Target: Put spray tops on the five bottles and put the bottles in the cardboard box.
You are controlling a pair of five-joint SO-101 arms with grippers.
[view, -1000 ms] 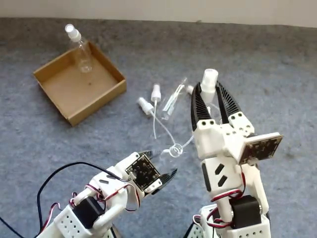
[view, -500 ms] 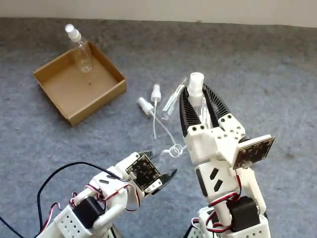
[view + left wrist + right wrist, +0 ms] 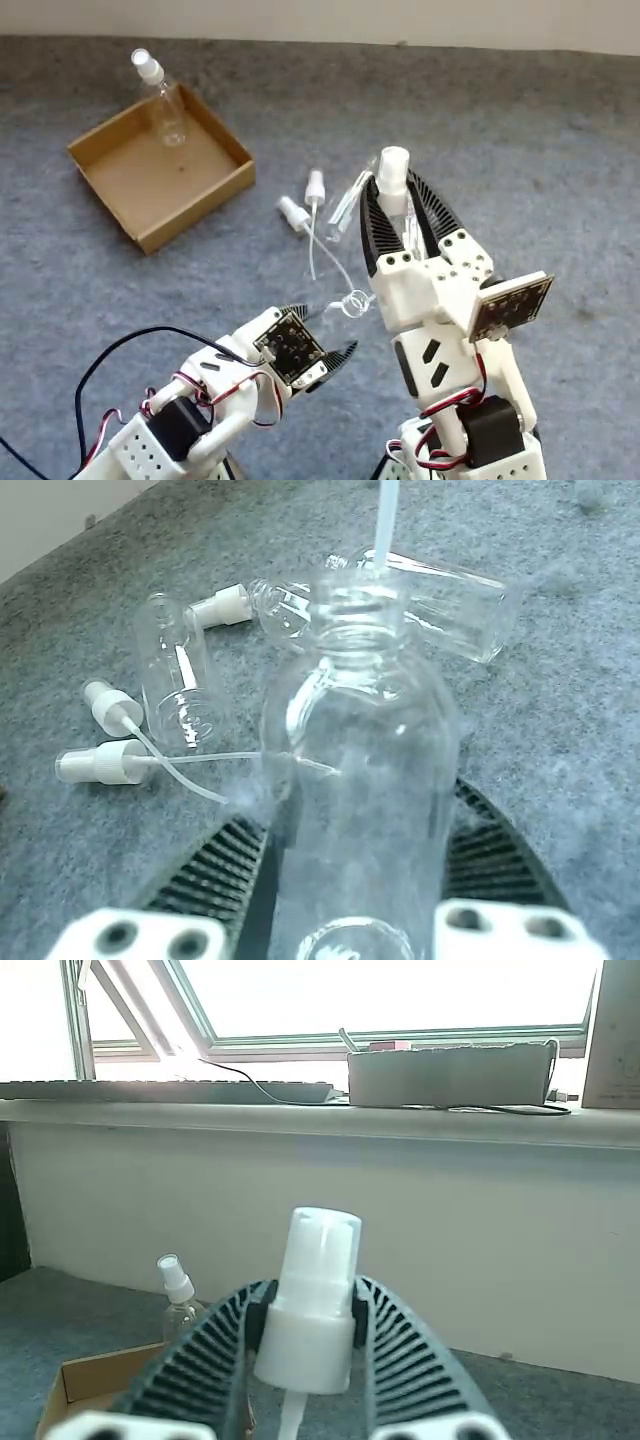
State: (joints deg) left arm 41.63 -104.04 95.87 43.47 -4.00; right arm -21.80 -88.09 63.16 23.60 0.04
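Observation:
My left gripper [image 3: 325,331] is shut on a clear open bottle [image 3: 352,301], held tilted near the front of the carpet; its mouth [image 3: 365,620] points up and out beyond my fingers [image 3: 205,880]. Above it my right gripper [image 3: 393,186] is shut on a white spray top [image 3: 393,164], whose thin tube [image 3: 385,515] hangs down to the bottle's mouth. The spray top [image 3: 310,1300] sits upright between the dark ribbed fingers [image 3: 200,1360]. A capped bottle [image 3: 160,98] stands in the cardboard box [image 3: 195,205] at the far left.
Two loose spray tops [image 3: 315,188] [image 3: 293,212] with long tubes lie on the grey carpet between the box and the right arm. Clear bottles [image 3: 180,680] [image 3: 440,590] lie on their sides beside them. A black cable [image 3: 120,350] loops by the left arm.
The right gripper has carried the spray top leftwards and nearer, bringing its tube over the held bottle's mouth. The left arm and its bottle have stayed put.

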